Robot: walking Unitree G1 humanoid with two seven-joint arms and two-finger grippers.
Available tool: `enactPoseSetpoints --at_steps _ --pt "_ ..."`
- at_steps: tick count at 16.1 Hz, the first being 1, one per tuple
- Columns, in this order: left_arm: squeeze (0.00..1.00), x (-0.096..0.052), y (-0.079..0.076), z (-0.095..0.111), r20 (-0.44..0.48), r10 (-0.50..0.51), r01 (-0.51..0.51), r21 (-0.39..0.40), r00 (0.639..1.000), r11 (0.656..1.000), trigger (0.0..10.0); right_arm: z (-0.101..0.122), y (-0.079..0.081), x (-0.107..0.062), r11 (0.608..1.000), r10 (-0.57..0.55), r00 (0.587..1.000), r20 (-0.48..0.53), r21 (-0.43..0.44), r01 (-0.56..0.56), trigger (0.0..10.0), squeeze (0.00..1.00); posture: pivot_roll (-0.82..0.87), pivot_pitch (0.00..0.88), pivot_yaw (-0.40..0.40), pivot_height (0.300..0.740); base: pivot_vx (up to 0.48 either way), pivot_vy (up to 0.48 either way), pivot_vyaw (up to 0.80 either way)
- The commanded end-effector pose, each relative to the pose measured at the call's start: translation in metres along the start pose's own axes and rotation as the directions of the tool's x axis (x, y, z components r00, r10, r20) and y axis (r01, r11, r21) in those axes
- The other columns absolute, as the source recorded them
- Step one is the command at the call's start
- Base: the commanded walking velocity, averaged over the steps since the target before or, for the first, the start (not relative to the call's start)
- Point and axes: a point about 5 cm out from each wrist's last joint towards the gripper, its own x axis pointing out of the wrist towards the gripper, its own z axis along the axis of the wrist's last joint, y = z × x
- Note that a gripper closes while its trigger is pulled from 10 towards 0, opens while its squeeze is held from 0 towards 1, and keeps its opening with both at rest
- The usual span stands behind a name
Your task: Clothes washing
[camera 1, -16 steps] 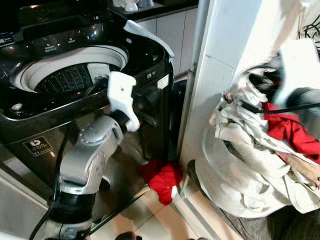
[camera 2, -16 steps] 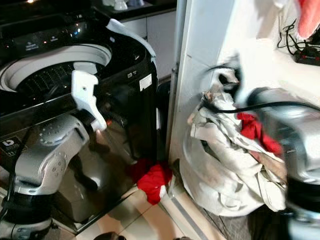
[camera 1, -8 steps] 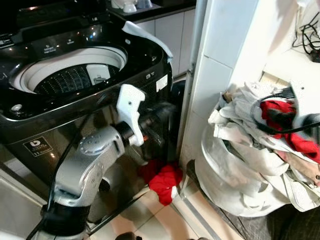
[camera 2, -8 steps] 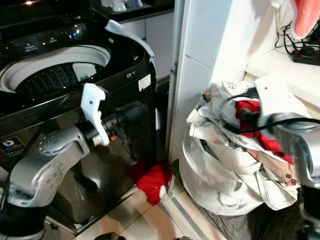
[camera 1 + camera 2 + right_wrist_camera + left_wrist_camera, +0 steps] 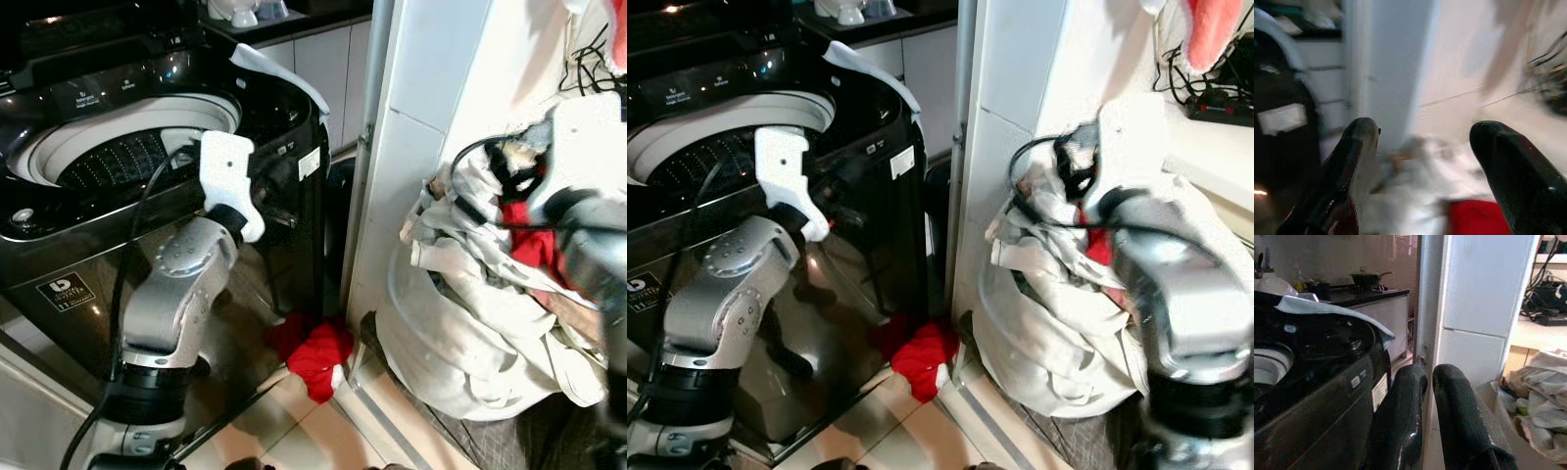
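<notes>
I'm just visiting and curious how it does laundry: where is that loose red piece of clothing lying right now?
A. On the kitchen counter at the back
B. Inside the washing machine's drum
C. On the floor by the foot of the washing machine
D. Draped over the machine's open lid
C: the red garment lies crumpled on the tiled floor at the lower corner of the black washing machine, beside the white pillar.

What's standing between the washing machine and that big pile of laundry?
A white pillar stands between the washing machine and the laundry pile; a red cloth lies on the floor at its foot, as the left eye view shows.
</notes>
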Motion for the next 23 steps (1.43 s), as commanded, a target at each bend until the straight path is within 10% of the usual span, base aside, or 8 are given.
enactPoseSetpoints --at_steps 1,11,23 --pt "0.0 -0.002 0.002 0.0 0.004 -0.003 0.003 -0.002 1.0 1.0 10.0 0.006 0.007 -0.006 0.999 0.03 0.998 0.05 0.035 -0.032 10.0 0.0 -0.06 0.0 0.022 0.74 0.401 0.0 -0.79" --pt "0.0 -0.009 0.014 -0.003 0.029 0.104 -0.104 -0.002 0.994 0.995 10.0 0.006 0.034 -0.017 0.984 0.172 0.981 0.087 0.03 -0.175 10.0 0.0 -0.06 0.0 0.012 0.74 0.321 0.0 -0.58" --pt "0.0 -0.014 0.01 -0.004 0.014 0.077 -0.078 0.184 0.997 0.98 10.0 -0.008 0.044 -0.028 0.968 0.247 0.969 0.028 0.041 -0.248 10.0 0.0 -0.05 0.0 0.02 0.74 0.0 0.301 0.0"
